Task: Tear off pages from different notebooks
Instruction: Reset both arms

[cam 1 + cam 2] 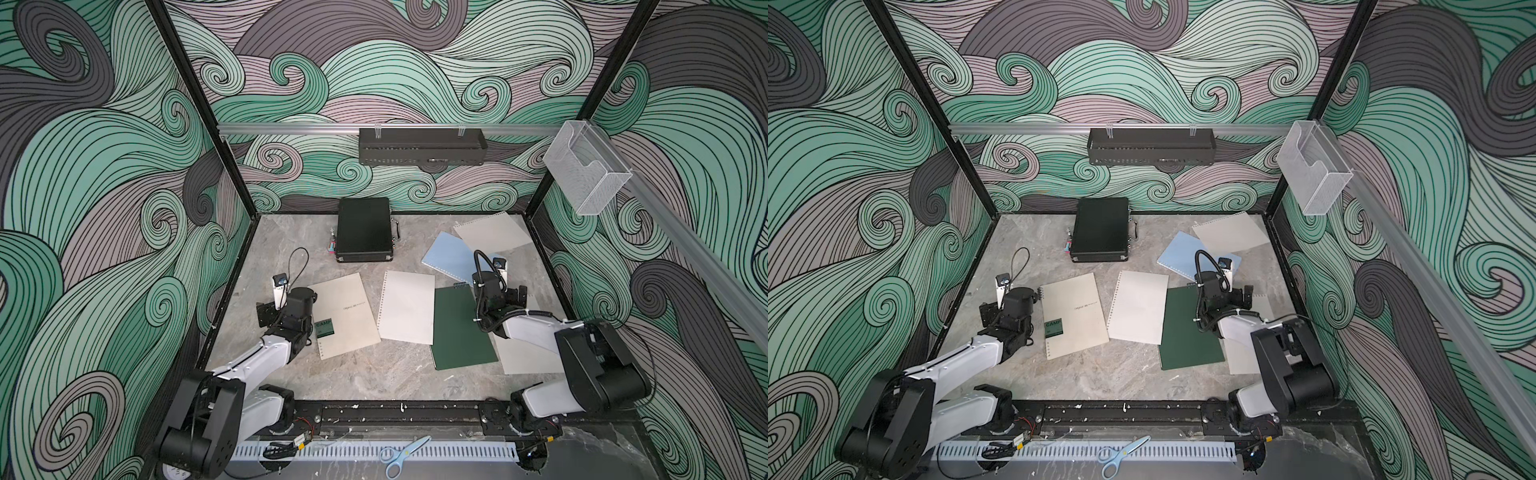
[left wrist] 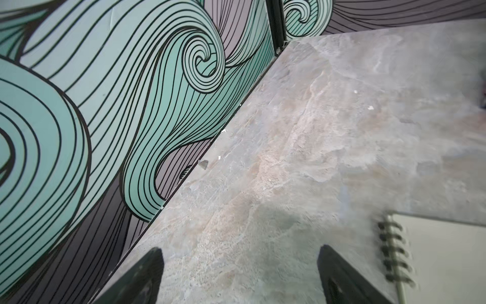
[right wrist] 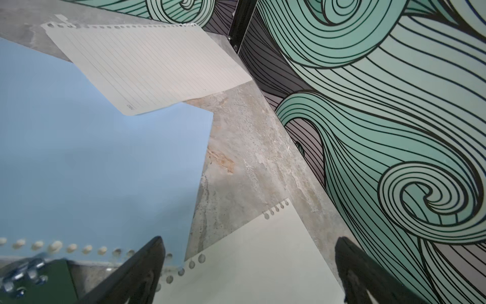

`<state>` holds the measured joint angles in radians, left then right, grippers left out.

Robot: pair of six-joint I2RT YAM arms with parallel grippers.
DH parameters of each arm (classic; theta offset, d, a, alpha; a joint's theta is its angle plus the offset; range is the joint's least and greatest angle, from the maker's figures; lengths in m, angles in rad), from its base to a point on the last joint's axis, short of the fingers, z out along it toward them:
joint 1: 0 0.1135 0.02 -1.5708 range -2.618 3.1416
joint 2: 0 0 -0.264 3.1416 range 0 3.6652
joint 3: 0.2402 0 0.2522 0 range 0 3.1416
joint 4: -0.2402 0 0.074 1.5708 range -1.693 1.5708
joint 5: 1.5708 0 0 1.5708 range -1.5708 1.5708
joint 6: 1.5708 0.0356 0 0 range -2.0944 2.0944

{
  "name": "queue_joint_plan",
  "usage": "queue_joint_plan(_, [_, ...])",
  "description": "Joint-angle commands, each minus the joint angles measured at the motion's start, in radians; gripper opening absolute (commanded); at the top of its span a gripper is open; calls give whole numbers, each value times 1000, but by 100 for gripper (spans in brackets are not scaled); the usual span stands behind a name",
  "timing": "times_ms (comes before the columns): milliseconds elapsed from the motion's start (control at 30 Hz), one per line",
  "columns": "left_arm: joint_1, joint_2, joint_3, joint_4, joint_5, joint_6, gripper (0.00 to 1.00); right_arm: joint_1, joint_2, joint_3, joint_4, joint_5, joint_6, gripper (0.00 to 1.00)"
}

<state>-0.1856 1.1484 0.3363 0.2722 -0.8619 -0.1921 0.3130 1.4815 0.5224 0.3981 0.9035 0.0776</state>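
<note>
Blue-handled scissors point(image 1: 405, 455) lie nearest, past the marbled grey tabletop point(image 1: 374, 374). Spread empty, the left gripper point(image 2: 240, 247) sits between the wavy-patterned wall point(image 2: 105, 131) and the spiral-bound beige notebook point(image 1: 347, 316). The right gripper point(image 3: 249, 238), also agape, hovers over a hole-punched cream page point(image 3: 249, 279) beside the dark green notebook point(image 1: 461, 328).

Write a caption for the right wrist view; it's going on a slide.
Open right end effector above a punched page, with a light blue sheet and a lined page beyond.

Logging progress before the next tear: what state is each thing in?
Beige notebook: closed.
Dark green notebook: closed.
Light blue sheet: loose, partly under far page.
Middle page: loose, flat.
Black case: shut.
Left pincer: open, empty.
Right pincer: open, empty.
</note>
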Motion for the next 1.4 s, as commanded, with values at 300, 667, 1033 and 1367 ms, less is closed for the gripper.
queue_joint_plan(300, [134,158,82,279,350,100,91,-118,27,-63,354,-308,-124,99])
queue_joint_plan(667, [171,371,104,448,470,96,91,-214,30,-146,459,-629,-111,99])
queue_joint_plan(1033, [181,367,120,409,472,78,99,-232,44,-142,477,-647,-102,99])
queue_joint_plan(1367, [181,367,120,407,474,79,99,-232,43,-144,480,-652,-104,99])
